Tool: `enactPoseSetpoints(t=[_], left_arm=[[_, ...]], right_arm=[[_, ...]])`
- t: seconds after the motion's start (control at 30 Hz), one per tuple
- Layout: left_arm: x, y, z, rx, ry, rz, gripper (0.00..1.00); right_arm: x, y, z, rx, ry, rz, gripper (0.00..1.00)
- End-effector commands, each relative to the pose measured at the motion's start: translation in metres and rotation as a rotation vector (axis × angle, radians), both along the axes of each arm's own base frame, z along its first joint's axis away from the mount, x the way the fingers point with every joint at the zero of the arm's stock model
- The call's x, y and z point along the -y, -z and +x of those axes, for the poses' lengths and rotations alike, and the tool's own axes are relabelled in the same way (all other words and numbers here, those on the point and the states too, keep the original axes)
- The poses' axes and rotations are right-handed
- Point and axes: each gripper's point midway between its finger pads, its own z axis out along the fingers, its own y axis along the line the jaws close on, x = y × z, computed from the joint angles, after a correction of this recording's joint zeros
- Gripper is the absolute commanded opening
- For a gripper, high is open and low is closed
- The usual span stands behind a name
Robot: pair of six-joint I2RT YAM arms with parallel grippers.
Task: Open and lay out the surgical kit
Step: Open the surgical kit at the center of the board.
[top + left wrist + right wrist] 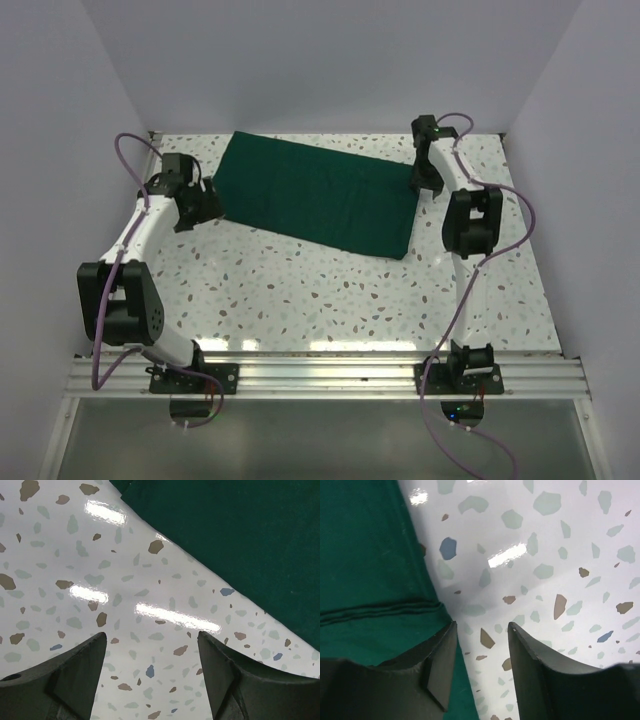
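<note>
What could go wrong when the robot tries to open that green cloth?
The left pincer hangs open over bare table, beside the green cloth, so closing there might catch nothing. The right pincer straddles the cloth's edge where its folds stack up. It might pinch every layer and drag the whole bundle instead of unfolding it. The table looks shiny, so the cloth could slide.
</note>
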Motion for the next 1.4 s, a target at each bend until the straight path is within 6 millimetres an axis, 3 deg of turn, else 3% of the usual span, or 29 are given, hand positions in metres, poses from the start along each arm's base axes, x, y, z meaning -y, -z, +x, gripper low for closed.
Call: enactPoseSetpoints(t=[0.0, 0.23, 0.4, 0.43, 0.53, 0.63, 0.73, 0.83, 1.1, 1.37], left_arm=[[-0.005, -0.011, 0.003, 0.02, 0.004, 0.03, 0.77], [-0.005, -0.011, 0.015, 0.006, 0.004, 0.033, 0.77], [-0.006, -0.015, 0.021, 0.009, -0.002, 0.036, 0.77], [-0.006, -0.015, 0.021, 0.007, -0.003, 0.037, 0.77], [-0.005, -0.011, 0.021, 0.011, -0.003, 0.03, 0.77], [-0.003, -0.004, 0.019, -0.002, -0.002, 0.022, 0.77], [-0.001, -0.002, 0.02, -0.005, 0.002, 0.017, 0.77], [-0.001, -0.002, 0.021, -0.004, 0.007, 0.021, 0.77], [-0.006, -0.008, 0.017, -0.004, 0.004, 0.048, 0.77], [-0.007, -0.006, 0.013, -0.013, -0.006, 0.053, 0.77]], right_arm=[[0.001, -0.001, 0.008, 0.026, 0.006, 0.007, 0.48], [-0.009, 0.01, 0.011, 0.022, -0.006, 0.075, 0.45], [0.001, -0.031, 0.004, 0.109, 0.04, 0.028, 0.43], [-0.001, -0.049, 0.004, 0.172, 0.037, 0.043, 0.43], [0.0, -0.076, 0.001, 0.249, 0.047, 0.055, 0.48], [-0.011, -0.084, 0.004, 0.28, 0.018, 0.118, 0.5], [-0.028, -0.078, 0.012, 0.276, -0.031, 0.19, 0.5], [-0.03, -0.071, 0.017, 0.265, -0.033, 0.198, 0.5], [-0.031, -0.023, 0.03, 0.178, -0.027, 0.188, 0.51], [-0.02, -0.011, 0.032, 0.154, -0.004, 0.13, 0.48]])
